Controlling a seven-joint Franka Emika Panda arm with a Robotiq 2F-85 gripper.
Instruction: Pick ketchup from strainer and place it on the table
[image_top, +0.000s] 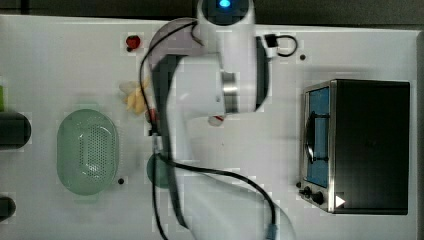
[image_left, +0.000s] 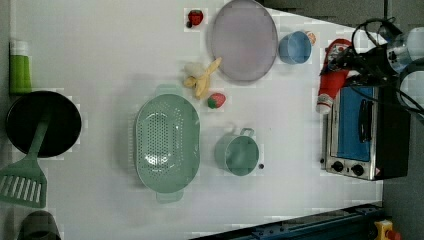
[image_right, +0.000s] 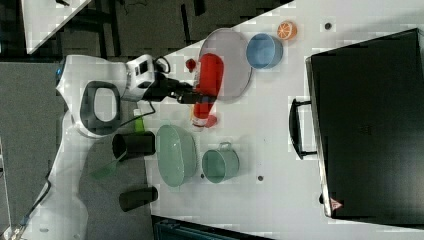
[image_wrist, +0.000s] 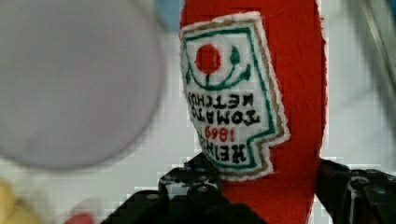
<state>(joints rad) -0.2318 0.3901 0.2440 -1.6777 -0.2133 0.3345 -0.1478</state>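
Hand (image_wrist: 261, 196) pinching ketchup (image_wrist: 280, 93), fingers on either side of red body. Bottle held above counter (image_left: 100, 60), clear of strainer (image_left: 167, 142); cap points toward oven (image_left: 365, 130) edge in left view. Strainer basin bare, near cup (image_left: 239, 154). Plate (image_left: 244, 40), bowl (image_left: 294, 47), strawberry (image_left: 217, 100) nearby. Open counter between cup and oven.
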